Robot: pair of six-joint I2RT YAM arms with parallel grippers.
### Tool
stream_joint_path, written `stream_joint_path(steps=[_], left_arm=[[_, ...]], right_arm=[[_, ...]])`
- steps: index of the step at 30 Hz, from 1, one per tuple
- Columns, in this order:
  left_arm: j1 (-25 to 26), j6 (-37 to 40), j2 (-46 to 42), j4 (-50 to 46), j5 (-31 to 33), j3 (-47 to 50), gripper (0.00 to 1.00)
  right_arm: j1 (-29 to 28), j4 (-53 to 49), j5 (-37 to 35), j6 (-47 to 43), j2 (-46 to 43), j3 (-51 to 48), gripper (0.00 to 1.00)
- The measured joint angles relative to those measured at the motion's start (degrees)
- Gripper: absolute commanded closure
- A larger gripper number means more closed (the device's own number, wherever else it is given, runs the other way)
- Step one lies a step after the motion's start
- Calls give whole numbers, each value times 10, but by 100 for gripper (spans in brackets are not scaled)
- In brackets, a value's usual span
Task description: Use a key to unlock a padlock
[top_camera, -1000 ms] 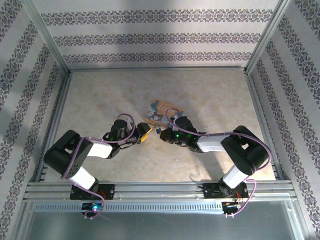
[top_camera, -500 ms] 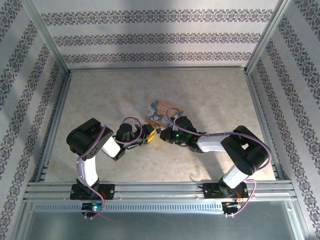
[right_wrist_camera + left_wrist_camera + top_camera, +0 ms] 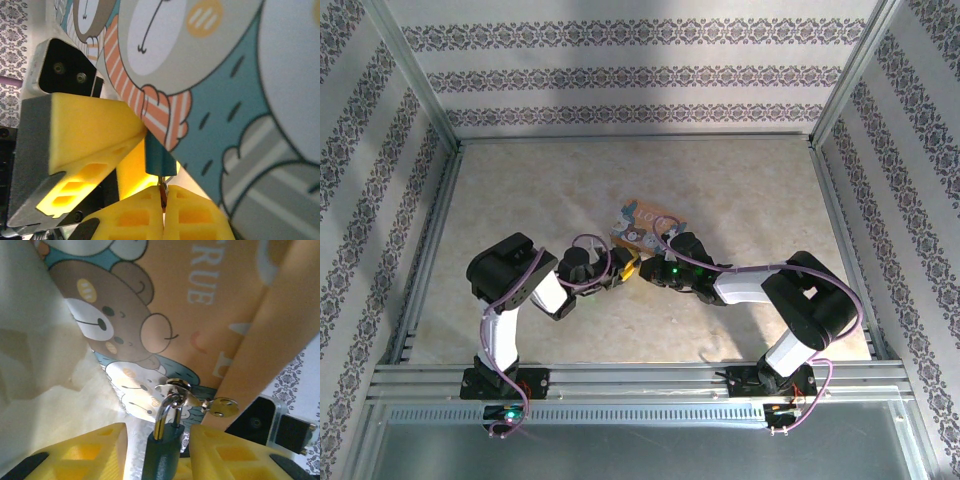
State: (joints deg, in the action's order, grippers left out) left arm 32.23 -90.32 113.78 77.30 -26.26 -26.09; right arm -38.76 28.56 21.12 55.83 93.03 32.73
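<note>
While the left gripper [image 3: 159, 432] has its fingers [image 3: 90, 452] spread either side of the padlock [image 3: 162, 457], the right gripper [image 3: 163, 197] pinches, apparently, the key [image 3: 162, 189] between closed fingertips.

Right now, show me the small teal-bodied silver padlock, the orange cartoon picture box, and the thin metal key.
small teal-bodied silver padlock [image 3: 162, 452], left wrist view, on its teal body.
orange cartoon picture box [image 3: 220, 295], left wrist view, on its orange panel.
thin metal key [image 3: 162, 191], right wrist view, on the sliver just below the padlock.
</note>
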Motion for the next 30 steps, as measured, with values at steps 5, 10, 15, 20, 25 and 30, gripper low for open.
stream_joint_path(steps=[5, 10, 15, 20, 25, 30], left_arm=[[3, -6, 4, 8, 5, 0, 68], [3, -9, 4, 14, 10, 0, 73], [3, -12, 4, 17, 11, 0, 79], [3, -12, -1, 16, 20, 3, 87], [4, -12, -27, 8, 26, 13, 89], [4, -9, -60, -16, 30, 15, 90]], right_arm=[[0, 0, 0, 0, 0, 0, 100], [0, 1, 0, 5, 0, 0, 100], [0, 4, 4, 13, 0, 0, 99], [7, 13, 11, 25, 0, 0, 94], [8, 22, 17, 31, -17, -7, 83], [24, 20, 21, 23, -60, -19, 72]])
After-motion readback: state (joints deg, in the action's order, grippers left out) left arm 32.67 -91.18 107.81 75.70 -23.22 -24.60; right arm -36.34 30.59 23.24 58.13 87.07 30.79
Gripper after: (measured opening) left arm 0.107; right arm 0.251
